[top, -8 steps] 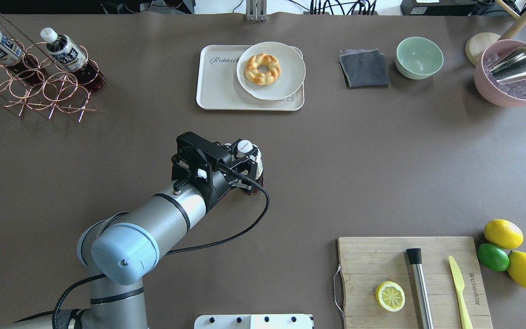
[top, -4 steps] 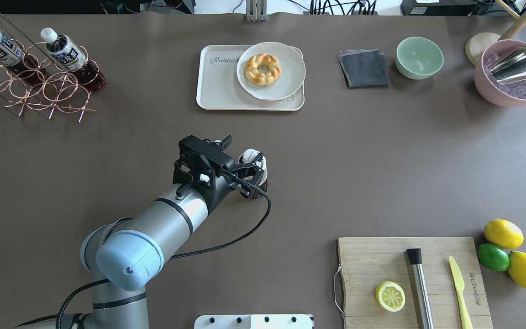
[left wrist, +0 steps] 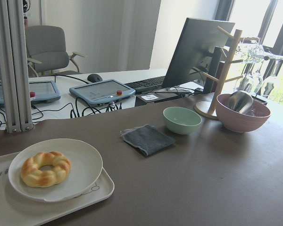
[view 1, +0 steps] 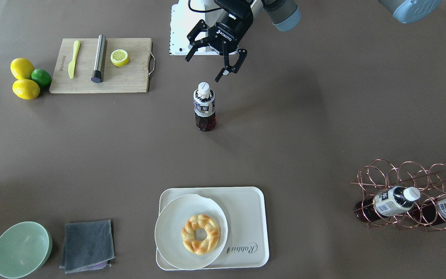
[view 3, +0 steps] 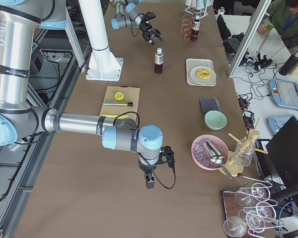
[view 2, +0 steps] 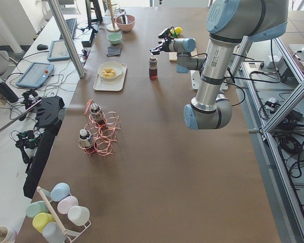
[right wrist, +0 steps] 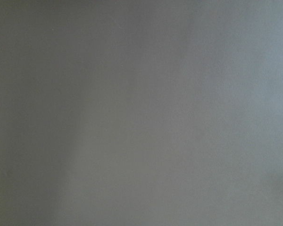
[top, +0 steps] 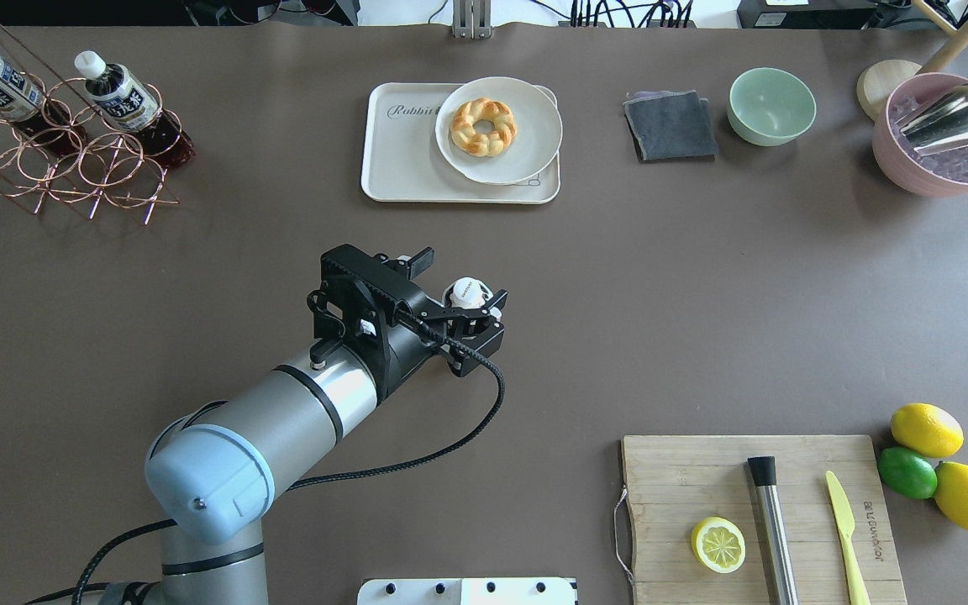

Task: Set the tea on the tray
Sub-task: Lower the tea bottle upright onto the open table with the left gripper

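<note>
The tea (view 1: 204, 108) is a small bottle of red-brown liquid with a white cap, standing upright on the bare table (view 1: 323, 128) near its middle. Only its cap (top: 465, 291) shows from overhead. My left gripper (view 1: 213, 68) hangs open above it, slightly to the robot's side, and touches nothing. The same left gripper (top: 459, 298) frames the cap from overhead. The cream tray (top: 404, 168) lies well beyond the bottle at the far side, apart from it. My right gripper (view 3: 150, 181) shows only in the exterior right view, low over the table's right end; I cannot tell its state.
A white plate (top: 526, 143) with a ring-shaped bun (top: 483, 126) covers the tray's right part. A copper rack (top: 64, 160) at far left holds two more bottles. A cutting board (top: 757, 512) with lemon half, muddler and knife lies near right. A grey cloth (top: 670, 126), green bowl (top: 771, 105) and pink bowl (top: 946, 139) stand far right.
My left gripper was shut on the tea a second ago. It has opened, let go and risen. The bottle stays upright on the table.
</note>
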`<action>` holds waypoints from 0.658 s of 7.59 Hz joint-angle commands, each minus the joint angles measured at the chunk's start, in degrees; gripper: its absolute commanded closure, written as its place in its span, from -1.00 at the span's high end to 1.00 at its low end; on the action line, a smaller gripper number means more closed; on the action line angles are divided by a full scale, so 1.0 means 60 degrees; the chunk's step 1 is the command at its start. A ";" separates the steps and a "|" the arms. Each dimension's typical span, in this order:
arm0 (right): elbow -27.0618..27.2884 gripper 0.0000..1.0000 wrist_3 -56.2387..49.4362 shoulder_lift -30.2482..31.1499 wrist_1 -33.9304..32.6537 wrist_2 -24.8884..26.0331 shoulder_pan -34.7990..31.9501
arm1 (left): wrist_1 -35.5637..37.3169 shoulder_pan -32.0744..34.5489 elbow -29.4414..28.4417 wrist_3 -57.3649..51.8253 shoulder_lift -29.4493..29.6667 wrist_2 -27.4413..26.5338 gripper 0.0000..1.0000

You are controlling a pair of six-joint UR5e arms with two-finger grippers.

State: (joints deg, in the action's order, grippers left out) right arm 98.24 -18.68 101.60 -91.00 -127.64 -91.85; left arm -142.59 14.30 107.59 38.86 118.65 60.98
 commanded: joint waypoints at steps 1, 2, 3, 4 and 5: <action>0.0557 1.00 0.0022 -0.0116 -0.0009 -0.0129 0.0014 | -0.0024 0.0571 0.0393 0.0129 -0.0218 0.1023 0.94; 0.0967 1.00 0.0037 -0.0174 0.0006 -0.0361 0.0073 | 0.0005 0.1024 0.0379 0.1304 -0.0394 0.1608 0.94; 0.1276 1.00 0.0124 -0.0204 0.0050 -0.0450 0.0073 | 0.0092 0.1899 0.0379 0.2012 -0.0874 0.2919 0.94; 0.1221 1.00 0.0140 -0.0175 0.0471 -0.0683 0.0073 | 0.0224 0.3213 0.0379 0.2063 -0.1633 0.4731 0.94; 0.1206 1.00 0.0154 -0.0074 0.0881 -0.0888 0.0073 | 0.0457 0.4720 0.0321 0.2063 -0.2337 0.6910 0.94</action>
State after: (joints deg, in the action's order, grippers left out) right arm 105.13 -18.00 100.56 -89.46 -130.84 -91.45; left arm -141.69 28.74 109.83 49.75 111.62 82.61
